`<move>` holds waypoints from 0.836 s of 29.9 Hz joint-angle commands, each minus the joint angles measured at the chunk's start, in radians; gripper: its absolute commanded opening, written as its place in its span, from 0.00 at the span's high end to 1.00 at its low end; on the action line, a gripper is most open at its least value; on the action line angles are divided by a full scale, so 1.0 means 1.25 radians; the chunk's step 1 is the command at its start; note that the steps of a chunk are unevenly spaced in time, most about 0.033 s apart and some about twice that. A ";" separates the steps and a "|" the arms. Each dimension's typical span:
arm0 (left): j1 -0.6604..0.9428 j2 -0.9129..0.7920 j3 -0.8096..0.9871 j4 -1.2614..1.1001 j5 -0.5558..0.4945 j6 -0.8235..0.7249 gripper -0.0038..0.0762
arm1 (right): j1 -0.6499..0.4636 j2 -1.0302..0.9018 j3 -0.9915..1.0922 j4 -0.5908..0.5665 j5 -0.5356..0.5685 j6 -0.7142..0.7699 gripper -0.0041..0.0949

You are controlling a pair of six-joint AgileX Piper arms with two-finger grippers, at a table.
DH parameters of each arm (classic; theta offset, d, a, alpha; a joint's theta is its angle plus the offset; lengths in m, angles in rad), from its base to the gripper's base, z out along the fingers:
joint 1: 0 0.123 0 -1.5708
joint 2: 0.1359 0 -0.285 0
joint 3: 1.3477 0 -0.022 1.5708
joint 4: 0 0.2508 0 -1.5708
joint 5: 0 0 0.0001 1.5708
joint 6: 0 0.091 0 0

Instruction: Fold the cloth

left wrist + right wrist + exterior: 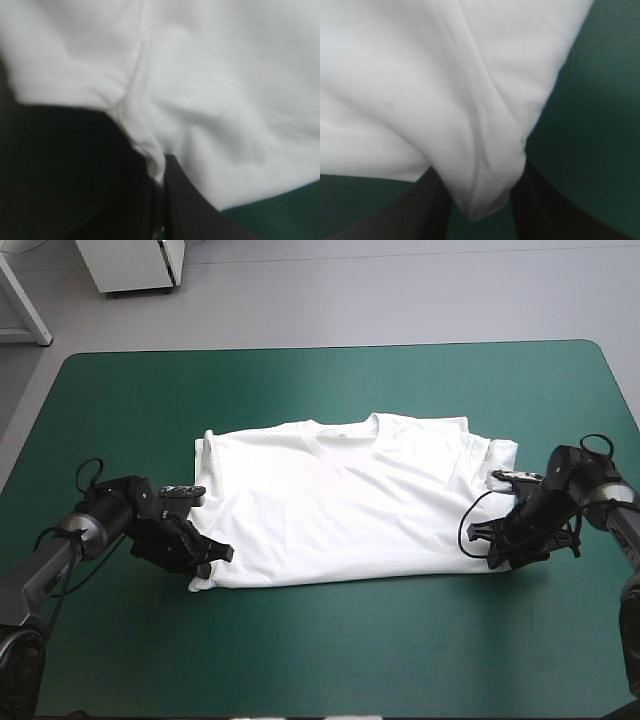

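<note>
Closest to the lens is the bare near strip of the teal-green table cover (330,660), along the bottom of the high frame. It's also the biggest thing here, so it goes first. Next size down is the T-shirt (345,505). It lies spread flat in the centre of the frame, collar toward the top and hem toward the bottom. The sleeves look tucked in, so it reads as a rough rectangle.

Then me. My left gripper (160,172) is on the hem corner at the lower left of the shirt, with the fingers pinched nearly together on a thin ridge of cloth beside a seam. My right gripper (480,210) has the opposite hem corner at the lower right, but its fingers sit wider apart, closing around a fat rolled wad of fabric.

What worries me is that the two grips don't match. On the left I may only have the top layer, so if I lift, the layer underneath could stay on the table and the fold comes out lopsided. On the right the wad looks loosely bunched, so I reckon it could slide out once the shirt's weight pulls on it. If one corner lets go mid-carry, the hem swings and the tucked sleeves probably flop open. Raising the two sides unevenly would skew it too.
</note>
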State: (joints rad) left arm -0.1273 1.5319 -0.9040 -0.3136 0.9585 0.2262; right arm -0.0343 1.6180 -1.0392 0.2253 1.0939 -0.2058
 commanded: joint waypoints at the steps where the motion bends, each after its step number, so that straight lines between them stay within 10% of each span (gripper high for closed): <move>1: -0.010 -0.026 -0.010 -0.024 0.010 0.000 0.96 | -0.001 -0.020 -0.018 0.033 0.006 -0.038 0.87; 2: -0.010 -0.026 -0.010 -0.018 0.010 0.000 0.96 | -0.001 -0.020 -0.018 0.042 0.006 -0.050 0.98; 25: -0.009 -0.145 -0.142 0.028 0.101 -0.010 0.96 | -0.001 -0.084 -0.182 0.004 0.099 -0.019 0.97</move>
State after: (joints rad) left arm -0.1356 1.3824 -1.0034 -0.2811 1.0676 0.2257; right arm -0.0331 1.5527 -1.2034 0.2328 1.2076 -0.2314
